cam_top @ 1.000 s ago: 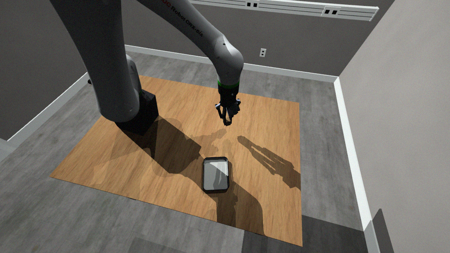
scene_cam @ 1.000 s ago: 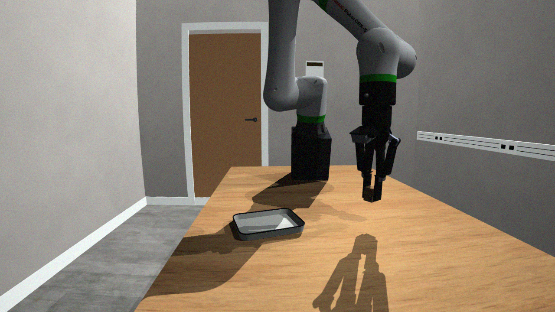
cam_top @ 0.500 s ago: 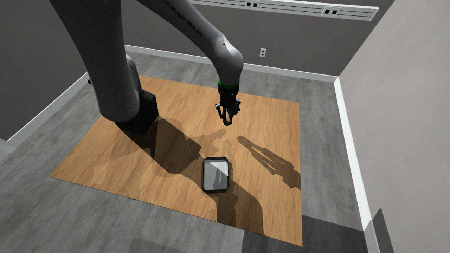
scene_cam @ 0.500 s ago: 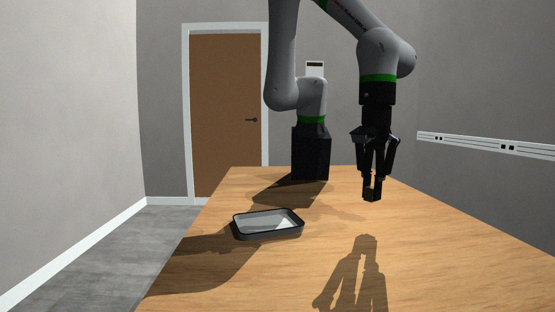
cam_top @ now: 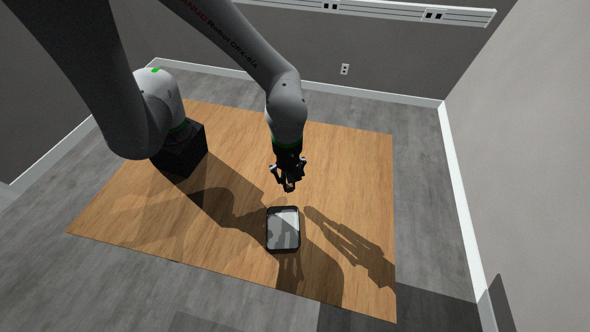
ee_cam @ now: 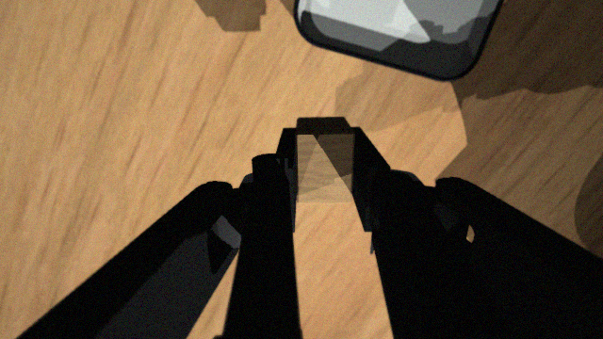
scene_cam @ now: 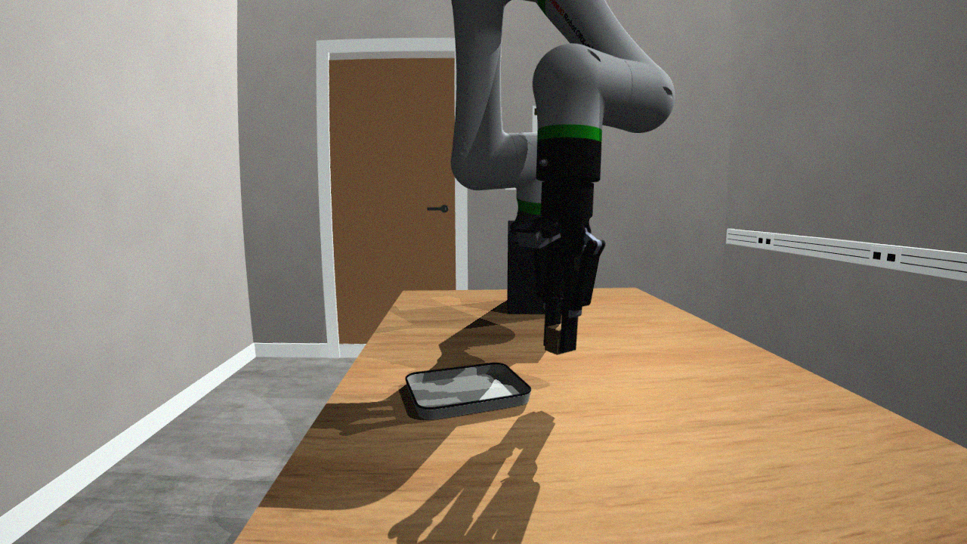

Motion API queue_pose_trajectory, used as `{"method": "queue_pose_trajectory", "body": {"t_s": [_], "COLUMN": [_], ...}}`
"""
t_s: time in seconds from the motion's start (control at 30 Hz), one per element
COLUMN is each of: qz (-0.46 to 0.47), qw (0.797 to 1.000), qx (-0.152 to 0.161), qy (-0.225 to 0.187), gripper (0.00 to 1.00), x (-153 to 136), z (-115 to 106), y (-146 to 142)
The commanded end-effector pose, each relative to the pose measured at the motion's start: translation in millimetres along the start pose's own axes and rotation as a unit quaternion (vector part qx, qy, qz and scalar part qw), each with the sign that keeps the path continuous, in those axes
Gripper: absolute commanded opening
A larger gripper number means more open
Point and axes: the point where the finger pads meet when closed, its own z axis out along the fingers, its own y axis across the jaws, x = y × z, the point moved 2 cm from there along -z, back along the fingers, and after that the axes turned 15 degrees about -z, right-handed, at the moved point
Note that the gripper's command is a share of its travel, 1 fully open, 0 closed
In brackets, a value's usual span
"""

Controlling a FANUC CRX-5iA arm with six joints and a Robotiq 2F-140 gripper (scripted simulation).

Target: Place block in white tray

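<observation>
My gripper (cam_top: 290, 187) is shut on the block (ee_cam: 325, 162), a small wood-coloured block wedged between the black fingertips in the wrist view. It hangs in the air above the wooden table. In the side view my gripper (scene_cam: 560, 341) is above the table, just to the right of the tray. The white tray (cam_top: 282, 228) with a dark rim lies on the table in front of the gripper, and its floor is bare. It also shows in the side view (scene_cam: 466, 390) and at the top edge of the wrist view (ee_cam: 396, 33).
The robot's black base (cam_top: 181, 150) stands at the table's back left. The arm's shadows fall across the table and the tray. The table's front edge drops to a grey floor.
</observation>
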Motion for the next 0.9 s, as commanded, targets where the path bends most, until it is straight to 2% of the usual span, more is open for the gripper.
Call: {"method": "queue_pose_trajectory", "body": {"t_s": [0.0,0.17,0.23,0.27,0.87], "qz": [-0.003,-0.003,-0.003,-0.003,-0.003], "qw": [1.0,1.0,1.0,1.0,1.0], "qx": [0.007,0.007,0.007,0.007,0.007], "qy": [-0.01,-0.01,-0.01,-0.01,-0.01], "gripper": [0.1,0.1,0.1,0.1,0.1], "x": [53,94,94,108,108], "z": [2,2,2,4,4], "y": [46,83,83,96,96]}}
